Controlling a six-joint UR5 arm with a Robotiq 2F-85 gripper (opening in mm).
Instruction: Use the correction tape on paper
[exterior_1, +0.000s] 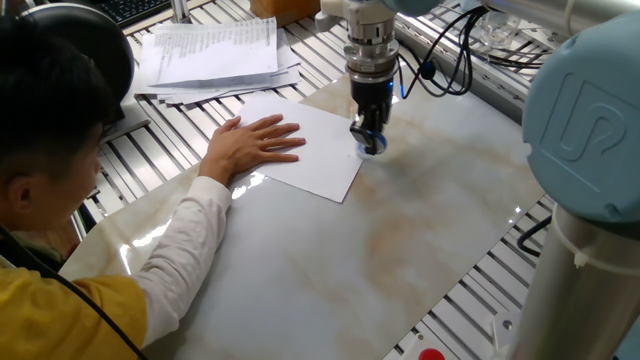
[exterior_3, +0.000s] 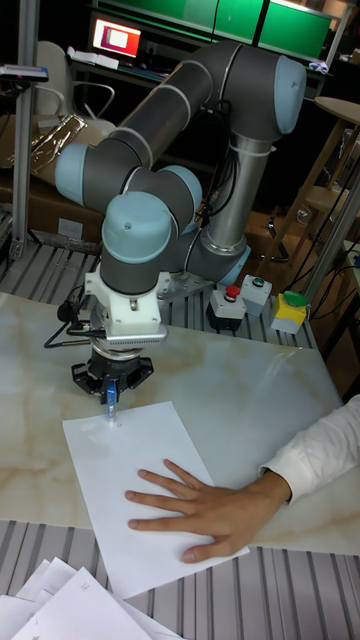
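Observation:
The paper (exterior_1: 318, 153) is a plain white sheet lying flat on the marble tabletop; it also shows in the tall fixed view (exterior_3: 138, 462). A person's hand (exterior_1: 251, 146) presses it down. My gripper (exterior_1: 368, 134) points down at a slight tilt over the sheet's right edge, shut on the correction tape (exterior_1: 371, 146), a small blue and clear dispenser. The tape's tip meets the paper near that edge. In the tall fixed view the gripper (exterior_3: 109, 392) holds the tape (exterior_3: 108, 406) near the middle of the sheet's top edge. The fingers hide most of the dispenser.
A stack of printed papers (exterior_1: 213, 52) lies at the back left. The person's head and arm (exterior_1: 60, 170) fill the left side. The arm's large base (exterior_1: 585, 140) stands at the right, with cables (exterior_1: 445, 60) behind the gripper. A button box (exterior_3: 250, 298) sits near the base.

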